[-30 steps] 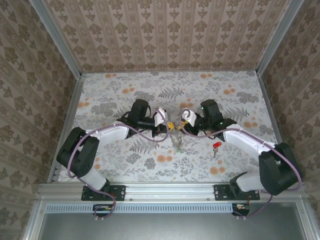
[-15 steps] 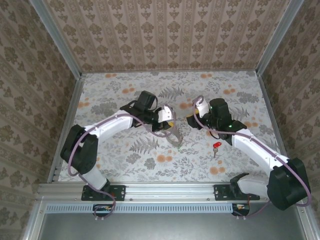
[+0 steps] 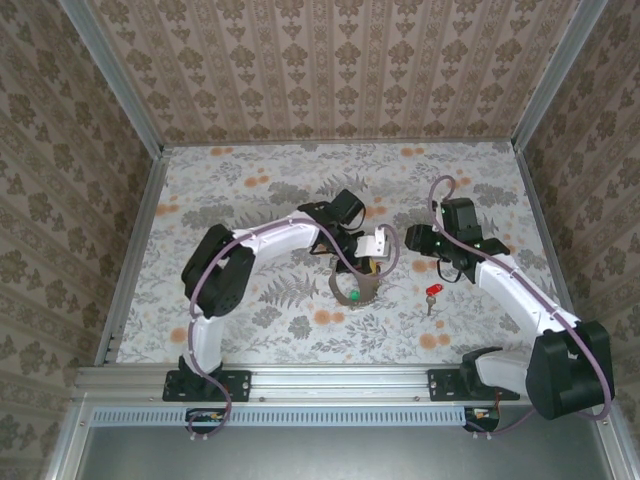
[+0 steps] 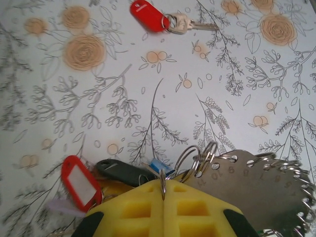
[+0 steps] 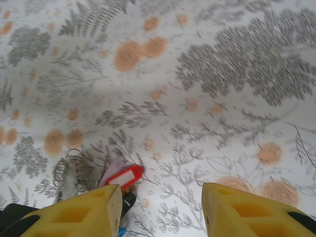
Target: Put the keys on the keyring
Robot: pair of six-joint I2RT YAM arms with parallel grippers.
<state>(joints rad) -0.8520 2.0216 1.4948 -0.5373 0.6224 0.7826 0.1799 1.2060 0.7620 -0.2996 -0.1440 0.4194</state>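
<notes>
Clamping the keyring (image 4: 161, 174) wire in the shut left gripper (image 4: 163, 186), with red, black and blue-tagged keys (image 4: 121, 172) bunched beside a metal disc (image 4: 256, 185) stamped 10. Holding the right gripper (image 5: 162, 190) about half open and empty over the tablecloth (image 5: 222, 74), with a loose red key (image 4: 148, 15) lying well apart.

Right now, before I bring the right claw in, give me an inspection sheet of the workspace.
Surface: floral table cover, flat, no spills seen.
Job's things: keyring bunched with a red tag, black tag, blue tag and numbered metal disc; one red-headed key lies loose on the cover, apart from the bunch.
Clutter: nothing seen.
Grippers: left claw shut on the keyring; right claw open and empty, above the cover.
Cables: a pale purple cable runs along each arm.
Surroundings: wallpapered walls on three sides; metal rail at the near edge.
</notes>
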